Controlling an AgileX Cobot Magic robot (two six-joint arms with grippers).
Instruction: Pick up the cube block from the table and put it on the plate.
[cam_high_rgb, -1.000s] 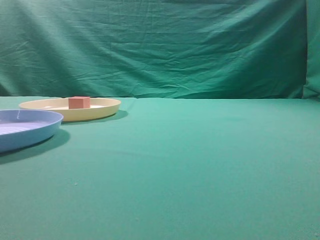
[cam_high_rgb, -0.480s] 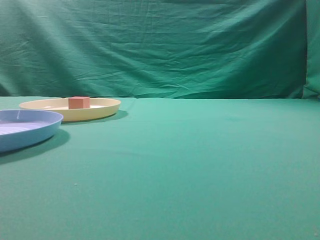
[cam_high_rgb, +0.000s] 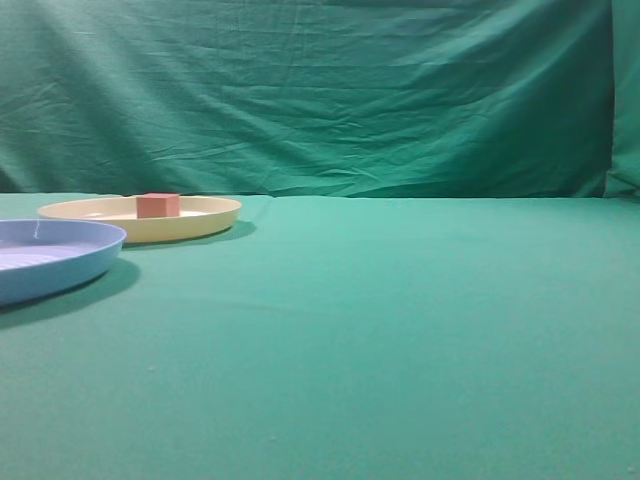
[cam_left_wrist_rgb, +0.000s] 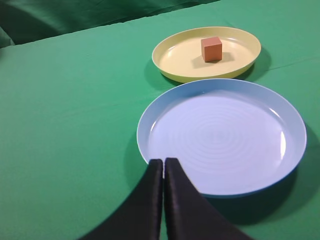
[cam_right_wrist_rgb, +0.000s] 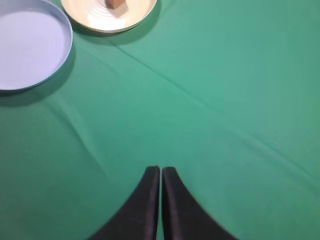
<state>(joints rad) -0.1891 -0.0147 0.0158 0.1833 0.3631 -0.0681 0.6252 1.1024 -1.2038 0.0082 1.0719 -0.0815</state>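
Observation:
The reddish-brown cube block (cam_high_rgb: 158, 205) sits inside the pale yellow plate (cam_high_rgb: 205, 222) at the far left of the green table (cam_high_rgb: 400, 320). It shows in the left wrist view too, the cube block (cam_left_wrist_rgb: 211, 49) resting on the plate (cam_left_wrist_rgb: 175, 57), and at the top edge of the right wrist view, cube block (cam_right_wrist_rgb: 116, 4) on plate (cam_right_wrist_rgb: 90, 15). My left gripper (cam_left_wrist_rgb: 163, 161) is shut and empty, above the near rim of a blue plate. My right gripper (cam_right_wrist_rgb: 160, 169) is shut and empty above bare cloth. Neither gripper shows in the exterior view.
A light blue ridged plate (cam_high_rgb: 90, 262) lies in front of the yellow plate at the left edge; it also shows in the left wrist view (cam_left_wrist_rgb: 295, 150) and the right wrist view (cam_right_wrist_rgb: 64, 45). A green cloth backdrop (cam_high_rgb: 320, 90) hangs behind the table.

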